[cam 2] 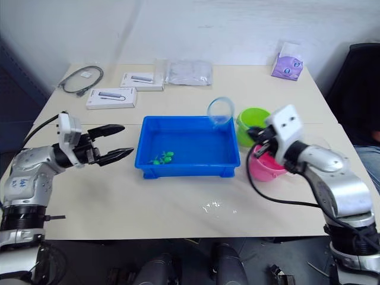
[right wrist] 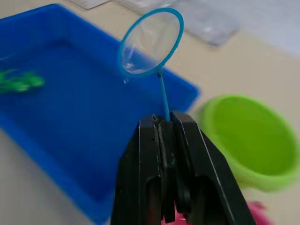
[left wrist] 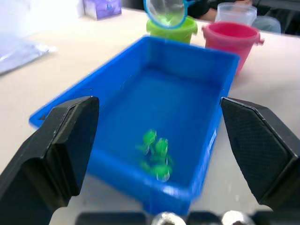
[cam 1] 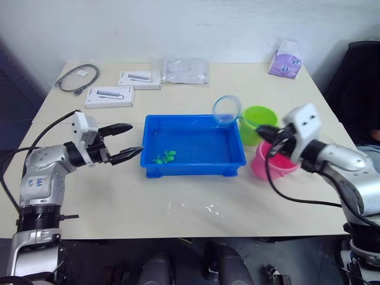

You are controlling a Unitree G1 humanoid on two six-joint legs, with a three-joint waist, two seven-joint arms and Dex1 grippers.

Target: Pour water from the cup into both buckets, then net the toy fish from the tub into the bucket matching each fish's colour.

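Blue-rimmed net (right wrist: pixel 151 43) rises from the pinching right claw (right wrist: pixel 165 123), above the tub (cam 1: pixel 193 169).

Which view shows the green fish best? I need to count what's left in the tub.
The left wrist view: the green fish lie close to the camera at the tub's near end, a clump of roughly three, though blurred. Both eye views show a small green cluster; the right wrist view catches them at its edge.

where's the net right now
The net is held up by the right pincer, its hoop in the air over the tub's far right corner, beside the green bucket.
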